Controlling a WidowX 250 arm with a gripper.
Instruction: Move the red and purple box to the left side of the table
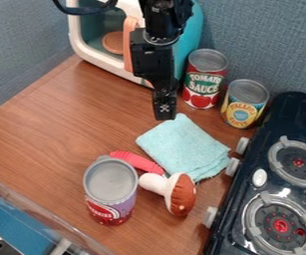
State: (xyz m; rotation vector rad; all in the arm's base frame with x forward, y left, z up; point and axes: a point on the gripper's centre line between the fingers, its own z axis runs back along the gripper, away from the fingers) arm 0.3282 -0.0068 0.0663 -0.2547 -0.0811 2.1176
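Blue walls (pixel 22 42) back a wooden table (pixel 42 134), where the red and purple can (pixel 110 191), the task's "box," stands upright near the front edge, with a toy mushroom (pixel 179 194) just beside it. Above the cloth (pixel 178 144) hangs the gripper (pixel 164 115), well apart from the can; how wide it stands cannot be told from this angle. Reaching the can calls for a high approach, a centered, vertical descent and a snug hold on its upper sides, since an off-center touch could tip it or nudge the mushroom.
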